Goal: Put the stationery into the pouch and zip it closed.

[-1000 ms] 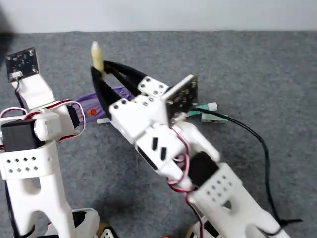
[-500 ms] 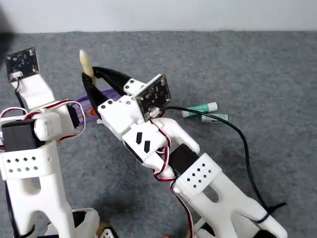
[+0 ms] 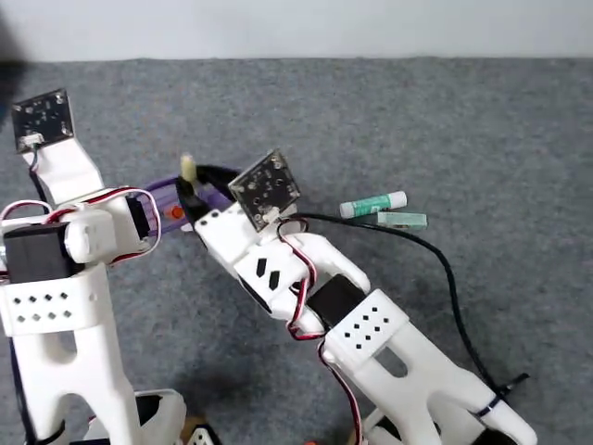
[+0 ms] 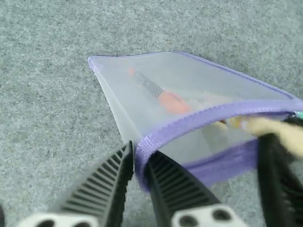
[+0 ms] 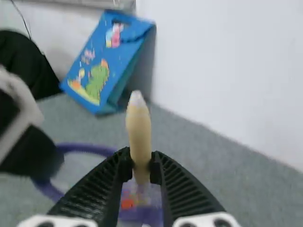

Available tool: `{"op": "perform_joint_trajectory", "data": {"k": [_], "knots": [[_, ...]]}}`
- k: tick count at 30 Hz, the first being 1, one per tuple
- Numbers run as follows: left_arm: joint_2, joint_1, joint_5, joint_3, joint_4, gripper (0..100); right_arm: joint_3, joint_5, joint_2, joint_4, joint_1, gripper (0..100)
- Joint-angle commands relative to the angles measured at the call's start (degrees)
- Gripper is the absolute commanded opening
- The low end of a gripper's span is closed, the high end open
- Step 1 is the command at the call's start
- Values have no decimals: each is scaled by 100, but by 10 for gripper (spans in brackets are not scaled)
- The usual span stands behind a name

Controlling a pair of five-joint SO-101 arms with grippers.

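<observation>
In the high view, my right arm is stretching from the lower right toward the upper left of the frame. My right gripper (image 3: 193, 188) is clamping a cream pen (image 3: 188, 168), whose tip is sticking out past the fingers. It is hanging over the purple pouch (image 3: 162, 197), which is lying left of centre beside my left arm. A green marker (image 3: 372, 204) and a smaller green item (image 3: 404, 220) are lying just beside each other on the grey carpet (image 3: 482, 139), right of centre and well apart from the pouch.

In the left wrist view, my left gripper (image 4: 138, 163) is pinching the pouch's purple zipper edge, with both fingers closed on it. The mouth is gaping open, and an orange item (image 4: 171, 101) is lying inside the clear body. The pen is poking in at the mouth, next to a black finger of my right gripper.

In the right wrist view, my right gripper is squeezing the pen between both fingers, with the pouch's purple rim curving beneath. A blue bag (image 5: 106, 61) is leaning against the white wall behind.
</observation>
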Motion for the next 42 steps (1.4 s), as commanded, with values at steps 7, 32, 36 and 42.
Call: {"op": "perform_joint_trajectory", "data": {"k": [7, 32, 36, 42], "knots": [[-44, 26, 35, -286, -141, 13, -1055, -316, -664, 2457, 215, 270], [0, 26, 35, -286, -149, 13, -3851, 2462, 3996, 6070, 4048, 201], [0, 26, 35, -286, -149, 13, -4563, 2796, 4813, 6070, 4145, 201], [0, 26, 35, -286, -149, 13, -5196, 3042, 5974, 6079, 4145, 199]]}}
